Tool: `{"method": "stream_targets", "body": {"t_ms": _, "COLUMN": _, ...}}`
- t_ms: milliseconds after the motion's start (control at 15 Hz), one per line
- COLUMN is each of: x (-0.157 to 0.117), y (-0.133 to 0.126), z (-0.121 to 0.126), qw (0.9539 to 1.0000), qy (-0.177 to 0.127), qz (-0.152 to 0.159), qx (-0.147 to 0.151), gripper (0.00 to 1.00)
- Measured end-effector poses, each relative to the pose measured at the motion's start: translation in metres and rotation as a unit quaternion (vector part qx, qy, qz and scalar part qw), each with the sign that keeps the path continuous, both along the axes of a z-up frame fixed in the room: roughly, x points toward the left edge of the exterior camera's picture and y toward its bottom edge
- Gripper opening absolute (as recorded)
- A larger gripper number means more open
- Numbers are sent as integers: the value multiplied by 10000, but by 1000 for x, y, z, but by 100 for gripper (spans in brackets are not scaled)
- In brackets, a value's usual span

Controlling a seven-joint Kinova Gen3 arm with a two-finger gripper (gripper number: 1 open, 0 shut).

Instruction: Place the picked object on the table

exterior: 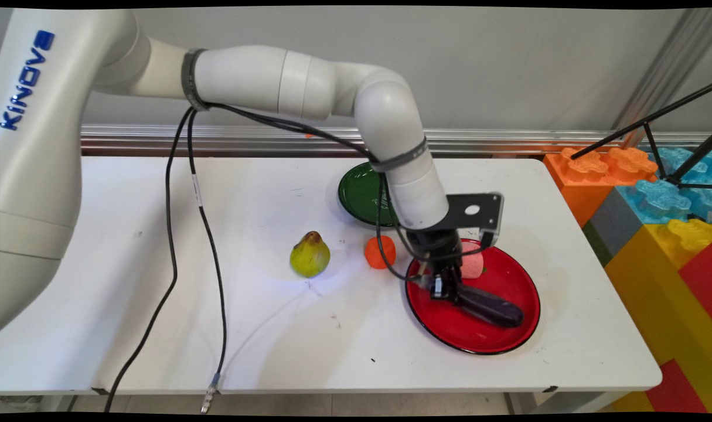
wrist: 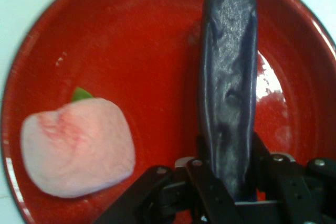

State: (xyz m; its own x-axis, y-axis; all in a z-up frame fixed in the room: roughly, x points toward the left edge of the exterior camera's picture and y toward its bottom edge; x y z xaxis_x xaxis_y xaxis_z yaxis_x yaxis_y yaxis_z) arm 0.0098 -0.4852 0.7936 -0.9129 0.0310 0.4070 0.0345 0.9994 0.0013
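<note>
Two things share your glossy red plate: a pale pink peach and, seemingly pinched by your black gripper, a long dark-purple eggplant lying flat.

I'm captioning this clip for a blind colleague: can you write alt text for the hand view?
The black pincer grips one end of a long dark purple eggplant lying on a glossy red plate. A pale pink peach with a small green leaf sits on the same plate, apart from the eggplant.

Lab: robot arm, toy fruit.
</note>
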Motion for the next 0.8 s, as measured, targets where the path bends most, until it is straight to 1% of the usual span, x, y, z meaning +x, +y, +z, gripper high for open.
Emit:
{"method": "stream_targets", "body": {"t_ms": 467, "x": 6, "y": 2, "z": 48, "qw": 9994, "qy": 179, "qz": 258, "qx": -167, "gripper": 0}}
{"method": "stream_targets", "body": {"t_ms": 667, "x": 18, "y": 11, "z": 73, "qw": 9988, "qy": 221, "qz": 346, "qx": -257, "gripper": 0}}
{"method": "stream_targets", "body": {"t_ms": 800, "x": 30, "y": 18, "z": 85, "qw": 9987, "qy": 216, "qz": 357, "qx": -291, "gripper": 0}}
